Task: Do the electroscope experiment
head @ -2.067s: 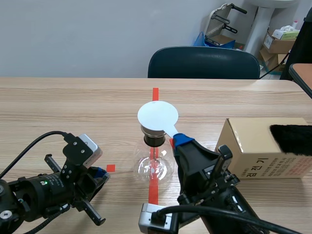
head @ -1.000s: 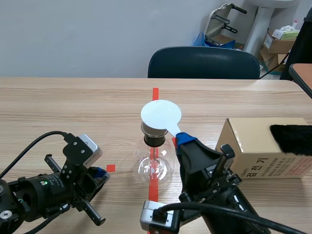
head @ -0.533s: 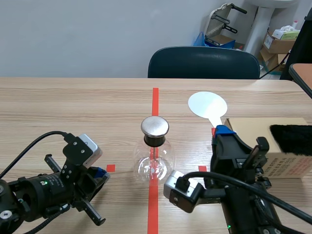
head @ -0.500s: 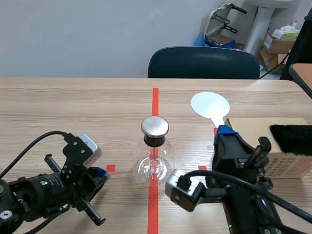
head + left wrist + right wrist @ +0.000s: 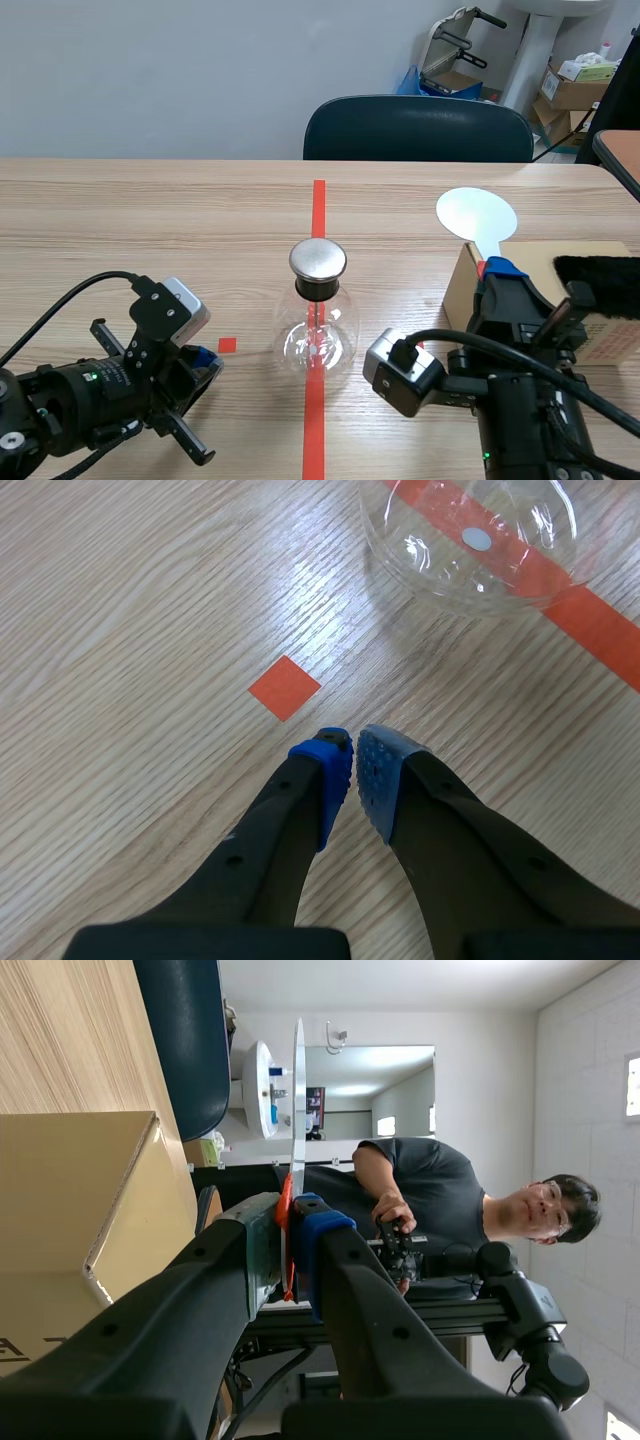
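The electroscope (image 5: pixel 318 318), a round glass flask with a metal cap (image 5: pixel 318 259), stands on the red tape line mid-table; its glass bulb (image 5: pixel 470 542) lies ahead of my left gripper. My left gripper (image 5: pixel 205 358) rests low at the left, its fingers shut on nothing (image 5: pixel 348 771). My right gripper (image 5: pixel 492 271) is raised over the cardboard box (image 5: pixel 545 300) and is shut on the orange handle of a white disc paddle (image 5: pixel 477 216). In the right wrist view the paddle (image 5: pixel 296 1110) is seen edge-on, rising from between the fingers (image 5: pixel 287 1215).
A black furry cloth (image 5: pixel 598 285) lies on the box's right end. A dark chair (image 5: pixel 418 129) stands behind the table. A small red tape square (image 5: pixel 285 687) sits just ahead of my left gripper. In the right wrist view a person (image 5: pixel 440 1200) appears beyond the box (image 5: pixel 90 1200).
My right arm has carried the paddle from over the electroscope's cap to the right, to above the box. The left arm has not moved.
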Available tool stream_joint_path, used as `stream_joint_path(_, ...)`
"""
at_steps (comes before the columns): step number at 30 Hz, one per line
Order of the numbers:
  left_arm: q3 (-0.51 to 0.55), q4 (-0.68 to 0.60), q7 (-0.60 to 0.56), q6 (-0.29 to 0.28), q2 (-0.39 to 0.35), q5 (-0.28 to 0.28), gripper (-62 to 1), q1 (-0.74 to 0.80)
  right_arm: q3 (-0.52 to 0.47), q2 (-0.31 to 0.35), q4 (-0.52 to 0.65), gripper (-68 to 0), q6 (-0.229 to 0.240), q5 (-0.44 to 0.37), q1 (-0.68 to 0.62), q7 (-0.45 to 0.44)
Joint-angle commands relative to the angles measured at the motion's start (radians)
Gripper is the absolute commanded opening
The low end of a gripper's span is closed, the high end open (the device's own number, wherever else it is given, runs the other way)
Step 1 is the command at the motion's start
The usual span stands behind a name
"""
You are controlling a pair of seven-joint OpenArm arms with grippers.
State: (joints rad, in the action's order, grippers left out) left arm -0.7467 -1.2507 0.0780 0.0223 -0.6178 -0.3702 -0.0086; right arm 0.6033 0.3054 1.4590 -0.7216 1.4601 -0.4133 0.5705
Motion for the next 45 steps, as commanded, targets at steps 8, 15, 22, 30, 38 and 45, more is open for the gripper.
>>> stream_joint_path(8,0.007,-0.018,-0.013,-0.006,0.005,-0.003,-54.3,-0.005,-0.009,0.008,0.023,-66.7,-0.011,0.001,0.009,0.007)
stream_joint_path(15,0.007,-0.018,-0.013,-0.006,0.005,-0.003,-54.3,-0.005,-0.008,0.007,0.023,-66.7,-0.011,0.001,0.009,0.007)
stream_joint_path(22,0.007,-0.018,-0.013,-0.006,0.005,-0.003,-54.3,-0.005,-0.008,0.007,0.023,-66.7,-0.011,0.001,0.009,0.007)
stream_joint_path(30,0.007,-0.018,-0.013,-0.006,0.005,-0.003,-54.3,-0.006,-0.008,0.007,0.023,-66.7,-0.011,0.001,0.009,0.000)
stream_joint_path(38,0.007,-0.018,-0.013,-0.006,0.005,-0.003,-54.3,-0.006,-0.008,0.007,0.023,-66.7,-0.011,0.001,0.009,-0.017)
stream_joint_path(45,0.007,-0.018,-0.013,-0.006,0.005,-0.002,-54.3,-0.006,-0.008,0.007,0.023,-66.7,-0.011,0.001,0.008,-0.023)
